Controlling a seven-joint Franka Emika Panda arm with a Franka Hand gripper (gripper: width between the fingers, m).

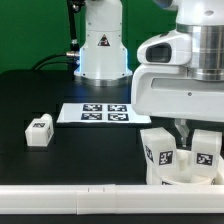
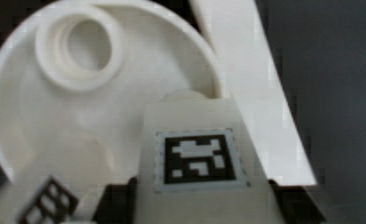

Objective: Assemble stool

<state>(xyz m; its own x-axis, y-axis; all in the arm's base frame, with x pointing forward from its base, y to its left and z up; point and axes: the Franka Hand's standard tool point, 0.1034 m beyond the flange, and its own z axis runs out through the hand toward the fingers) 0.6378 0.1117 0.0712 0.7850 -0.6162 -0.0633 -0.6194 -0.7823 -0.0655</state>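
On the black table (image 1: pixel 60 88), the hand (image 1: pixel 186 134) sits half-hidden between two tagged legs (image 1: pixel 160 150), its grip closed on one of them.

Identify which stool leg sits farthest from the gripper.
The lone leg, at the exterior view's left, past the marker board. The other two legs stand close together at the exterior view's right, directly under the gripper.

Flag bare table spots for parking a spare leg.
Largest free patch: black table between marker board, loose leg and rail. Second: the back corner on the exterior view's left, beside the robot base. Crowded: exterior view's right, where the end effector hangs over the seat and two legs.
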